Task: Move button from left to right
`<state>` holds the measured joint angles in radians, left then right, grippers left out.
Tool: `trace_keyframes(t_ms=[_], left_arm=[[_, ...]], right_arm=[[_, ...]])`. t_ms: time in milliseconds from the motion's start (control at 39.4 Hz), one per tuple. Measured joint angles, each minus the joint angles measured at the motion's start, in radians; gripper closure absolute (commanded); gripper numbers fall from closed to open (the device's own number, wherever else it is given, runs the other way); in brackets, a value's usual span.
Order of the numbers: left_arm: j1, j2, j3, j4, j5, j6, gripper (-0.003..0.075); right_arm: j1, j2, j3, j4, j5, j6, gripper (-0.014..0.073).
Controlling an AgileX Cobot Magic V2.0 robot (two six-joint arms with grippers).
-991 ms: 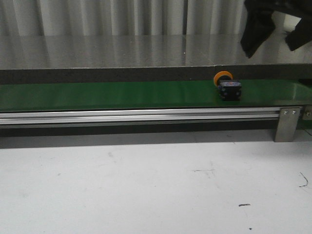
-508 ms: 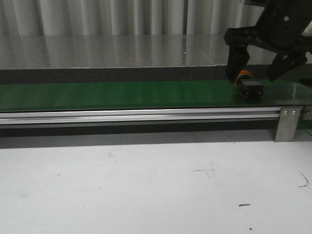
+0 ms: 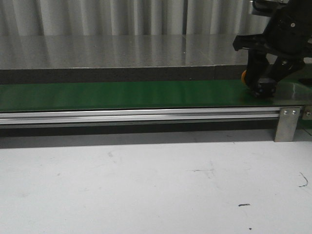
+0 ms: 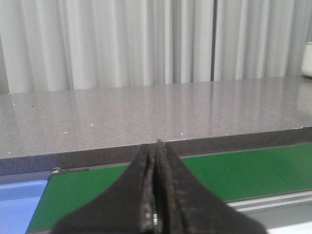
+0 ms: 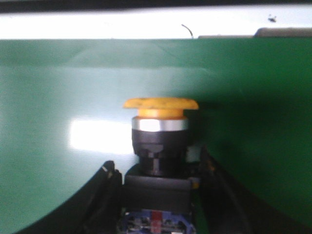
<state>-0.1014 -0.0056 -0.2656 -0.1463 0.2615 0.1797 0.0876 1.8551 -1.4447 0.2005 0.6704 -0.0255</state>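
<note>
The button stands at the right end of the green belt, its orange head pointing away from me. My right gripper reaches down over it with a finger on each side of the dark body. In the right wrist view the button fills the space between the fingers, and the right gripper is shut on its boxy body. My left gripper is shut on nothing, held above the belt's left end; the front view does not show it.
An aluminium rail runs along the belt's front, with a metal bracket at the right. A grey stone counter lies behind the belt and a white table before it. A blue surface adjoins the belt's left end.
The button has travelled right along the belt. My right gripper came down from the upper right, straddled it with its jaws wide, then closed in on its body.
</note>
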Motion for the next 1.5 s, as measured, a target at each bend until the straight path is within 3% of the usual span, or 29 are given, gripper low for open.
trace_keyframes(t_ms=[178, 381, 661, 788, 991, 1093, 1372, 1499], left_arm=[[0.000, 0.000, 0.000, 0.000, 0.000, 0.000, 0.0741], [0.000, 0.000, 0.000, 0.000, 0.000, 0.000, 0.0741], [0.000, 0.000, 0.000, 0.000, 0.000, 0.000, 0.0741], [0.000, 0.000, 0.000, 0.000, 0.000, 0.000, 0.0741], [0.000, 0.000, 0.000, 0.000, 0.000, 0.000, 0.0741], [0.000, 0.000, 0.000, 0.000, 0.000, 0.000, 0.0741], [0.000, 0.000, 0.000, 0.000, 0.000, 0.000, 0.0741], [0.000, 0.000, 0.002, 0.000, 0.000, 0.000, 0.0741]], right_arm=[[-0.063, -0.081, 0.000, -0.036, 0.000, 0.002, 0.0536], [-0.230, -0.117, -0.002, -0.135, 0.000, 0.002, 0.0536], [-0.421, 0.009, -0.002, -0.159, -0.016, 0.002, 0.0524], [-0.449, 0.065, -0.002, -0.160, -0.017, 0.002, 0.0410], [-0.452, 0.101, -0.002, -0.160, -0.023, 0.002, 0.0156], [-0.452, 0.098, -0.019, -0.160, -0.013, 0.002, 0.0100], [-0.407, 0.025, -0.200, -0.116, 0.132, 0.002, 0.0118], [-0.328, -0.024, -0.259, -0.111, 0.179, 0.002, 0.0259]])
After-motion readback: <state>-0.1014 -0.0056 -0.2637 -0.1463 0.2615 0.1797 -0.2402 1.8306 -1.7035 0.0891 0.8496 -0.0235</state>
